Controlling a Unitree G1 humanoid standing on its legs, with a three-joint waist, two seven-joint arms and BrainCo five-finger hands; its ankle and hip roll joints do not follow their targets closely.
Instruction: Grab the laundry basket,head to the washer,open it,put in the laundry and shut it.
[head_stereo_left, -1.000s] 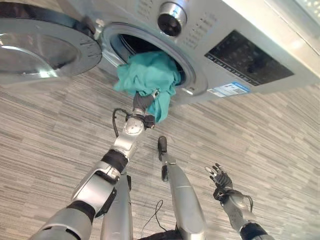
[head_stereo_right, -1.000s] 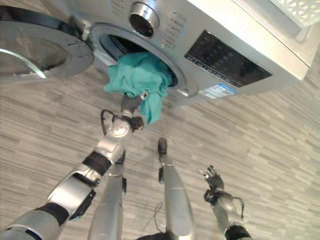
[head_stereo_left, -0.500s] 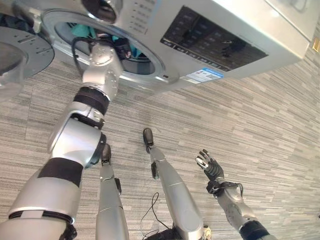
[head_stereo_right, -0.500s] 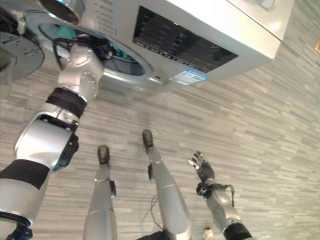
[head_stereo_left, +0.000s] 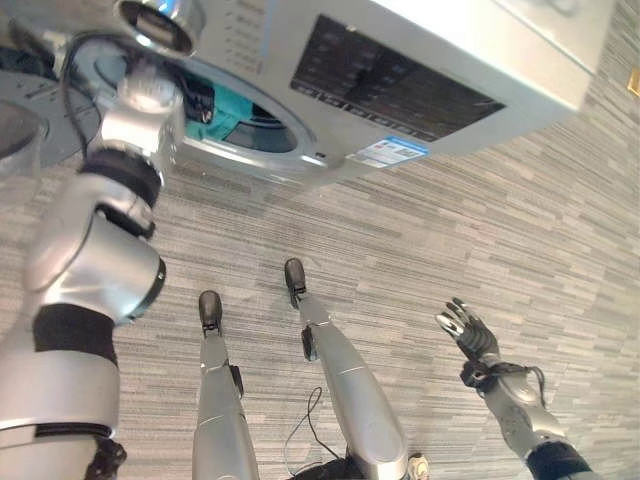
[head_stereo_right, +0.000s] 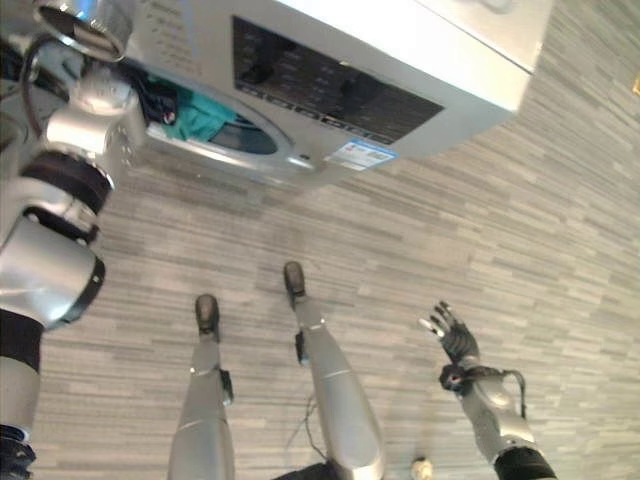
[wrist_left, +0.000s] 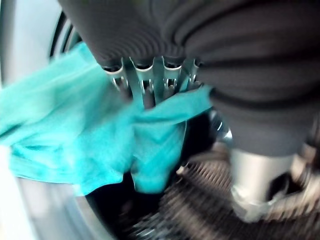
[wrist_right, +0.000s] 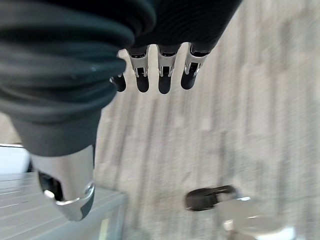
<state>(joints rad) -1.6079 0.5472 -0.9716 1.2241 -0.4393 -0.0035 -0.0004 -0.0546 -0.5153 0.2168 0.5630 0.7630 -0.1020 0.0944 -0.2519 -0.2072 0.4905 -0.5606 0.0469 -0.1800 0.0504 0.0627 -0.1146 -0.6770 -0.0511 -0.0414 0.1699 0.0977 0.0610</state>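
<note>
1. At the round opening of the silver front-loading washing machine (head_stereo_left: 420, 60), the left hand (head_stereo_left: 200, 100) reaches past the grey metal rim (head_stereo_left: 290, 160) into the dark drum, its wrist level with the rim's edge.
2. In the left wrist view the left hand's silver fingers (wrist_left: 150, 82) press down into the teal cloth garment (wrist_left: 75, 135); their tips sink behind a fold, so I cannot tell whether they grip the cloth or merely push it.
3. The teal garment lies inside the drum, just under and ahead of the left hand, bunched over the lower lip of the opening; in the left eye view a patch of it (head_stereo_left: 235, 105) shows just beside the wrist.
4. Beyond the hand, past the garment's lower edge, the drum is dark and open, with the ribbed drum wall (wrist_left: 200, 200) curving beneath the thumb.
5. The washer's round glass door (head_stereo_left: 25, 130) stands swung wide on the outer side of the left arm, clear of the opening.
6. The right hand (head_stereo_left: 468, 333) hangs low, well apart from the washer, fingers spread and relaxed, holding nothing.
7. All round the right hand lies bare grey striped plank flooring (head_stereo_left: 500, 230), with free space on every side.
</note>
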